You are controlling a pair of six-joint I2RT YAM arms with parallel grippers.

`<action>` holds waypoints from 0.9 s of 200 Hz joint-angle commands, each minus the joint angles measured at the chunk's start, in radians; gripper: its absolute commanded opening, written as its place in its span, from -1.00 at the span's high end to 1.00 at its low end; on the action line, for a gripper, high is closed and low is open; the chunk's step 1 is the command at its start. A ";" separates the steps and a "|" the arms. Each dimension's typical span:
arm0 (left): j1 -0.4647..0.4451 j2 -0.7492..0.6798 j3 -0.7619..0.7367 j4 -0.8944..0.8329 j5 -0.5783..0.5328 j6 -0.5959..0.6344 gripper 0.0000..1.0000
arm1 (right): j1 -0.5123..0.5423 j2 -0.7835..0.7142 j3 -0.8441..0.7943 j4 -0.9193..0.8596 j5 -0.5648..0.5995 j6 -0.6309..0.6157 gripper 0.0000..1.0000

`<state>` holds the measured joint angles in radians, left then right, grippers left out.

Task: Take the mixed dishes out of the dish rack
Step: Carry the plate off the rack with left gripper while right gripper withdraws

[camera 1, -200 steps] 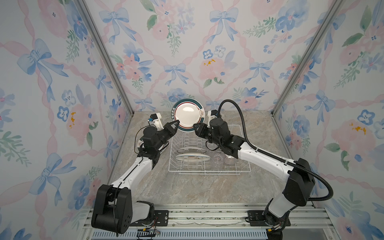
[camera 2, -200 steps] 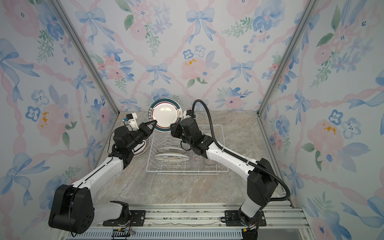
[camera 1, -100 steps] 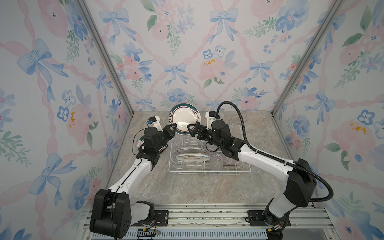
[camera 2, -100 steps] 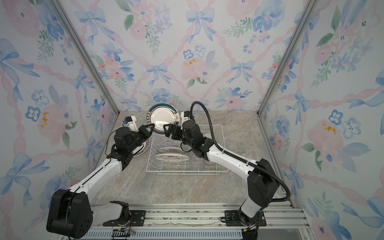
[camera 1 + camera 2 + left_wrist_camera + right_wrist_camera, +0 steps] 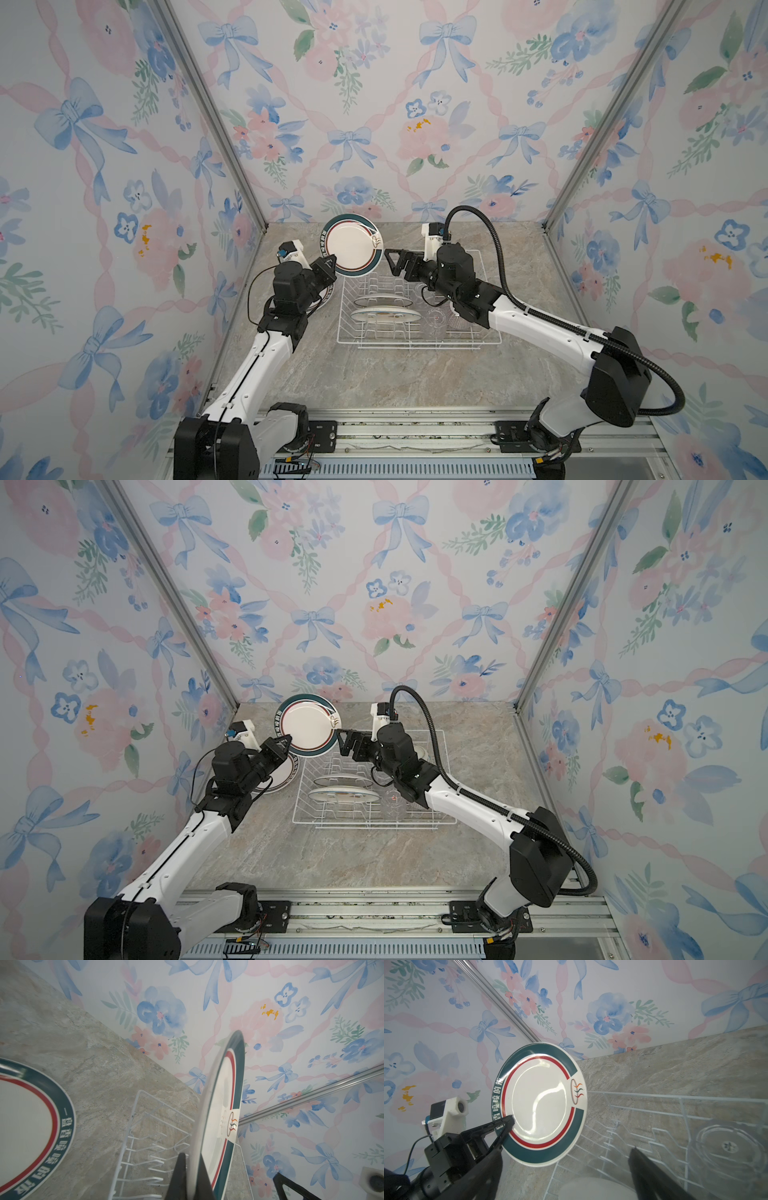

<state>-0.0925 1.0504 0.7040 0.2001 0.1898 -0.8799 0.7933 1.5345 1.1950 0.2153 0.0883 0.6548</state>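
Both top views show the dish rack (image 5: 419, 309) nearest, with two plates (image 5: 384, 312) upright between its prongs and a clear glass (image 5: 434, 319) beside them. Farther back, the left gripper (image 5: 331, 266) pinches a green-rimmed plate (image 5: 352, 245) by its edge, held aloft; the right gripper (image 5: 392, 262) stands spread beside it, apart. Another plate (image 5: 277, 777) lies on the table left of the rack.

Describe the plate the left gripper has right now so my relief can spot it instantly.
Start at the white wire dish rack. Above its far left corner, the left gripper pinches a round white plate by its edge, in the air. Unlike the plates slotted in the rack and the one lying on the counter, it faces the camera.
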 commanded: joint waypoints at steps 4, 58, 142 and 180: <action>0.088 -0.096 -0.032 -0.105 -0.053 0.050 1.00 | -0.012 -0.065 -0.040 0.021 0.068 -0.083 -0.93; 0.264 -0.243 -0.076 -0.237 -0.157 0.092 1.00 | -0.019 -0.193 -0.108 -0.095 0.171 -0.176 -0.94; 0.347 -0.048 -0.045 -0.244 -0.060 0.087 1.00 | -0.031 -0.315 -0.191 -0.187 0.217 -0.222 -0.93; 0.402 0.088 -0.040 -0.192 0.033 0.089 1.00 | -0.039 -0.363 -0.220 -0.233 0.240 -0.241 -0.93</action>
<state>0.2642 1.0676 0.6319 -0.0677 0.1265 -0.8036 0.7662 1.2163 1.0058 0.0235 0.2890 0.4408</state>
